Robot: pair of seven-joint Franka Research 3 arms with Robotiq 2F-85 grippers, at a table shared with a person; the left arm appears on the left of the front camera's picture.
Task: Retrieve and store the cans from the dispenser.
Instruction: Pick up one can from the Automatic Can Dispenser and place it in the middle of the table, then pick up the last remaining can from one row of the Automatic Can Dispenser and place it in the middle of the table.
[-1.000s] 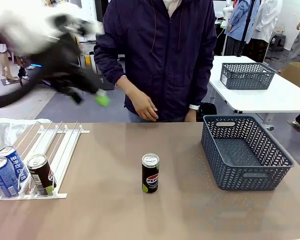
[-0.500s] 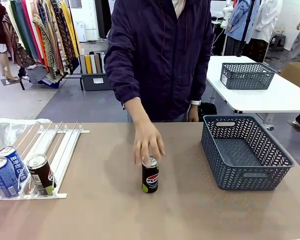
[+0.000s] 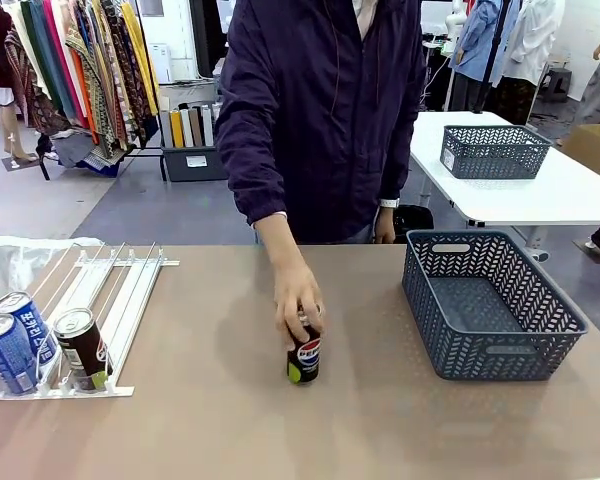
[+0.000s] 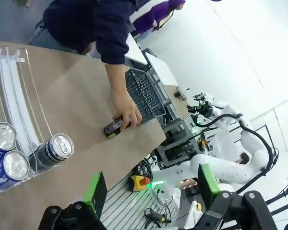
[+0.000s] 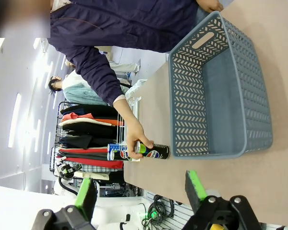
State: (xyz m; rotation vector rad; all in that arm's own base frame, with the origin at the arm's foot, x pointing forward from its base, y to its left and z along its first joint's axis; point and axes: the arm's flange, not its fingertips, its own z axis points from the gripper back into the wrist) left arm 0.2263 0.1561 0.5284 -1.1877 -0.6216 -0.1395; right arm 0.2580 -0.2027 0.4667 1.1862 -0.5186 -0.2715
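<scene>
The black Pepsi can [image 3: 303,358] stands mid-table, and a person's hand [image 3: 297,292] grips its top; the can leans slightly. Three cans sit at the near end of the white dispenser [image 3: 120,290]: two blue cans [image 3: 8,350] [image 3: 25,315] and a black green-based can [image 3: 83,348]. In the left wrist view my left gripper [image 4: 151,187] is open and high above the table, looking down on the dispenser cans [image 4: 55,148] and the held Pepsi can [image 4: 113,128]. Also raised over the table, my right gripper [image 5: 140,191] is open, far from the Pepsi can [image 5: 153,152].
A grey-blue lattice basket [image 3: 435,300] with nothing in it stands at the right of the table, seen too in the right wrist view as the basket [image 5: 221,91]. A second basket [image 3: 492,150] sits on a white table behind. A white plastic bag [image 3: 10,262] lies at the far left.
My left arm swung out of the front view. The person's hand came down onto the Pepsi can, closed on its top and tipped it slightly.
</scene>
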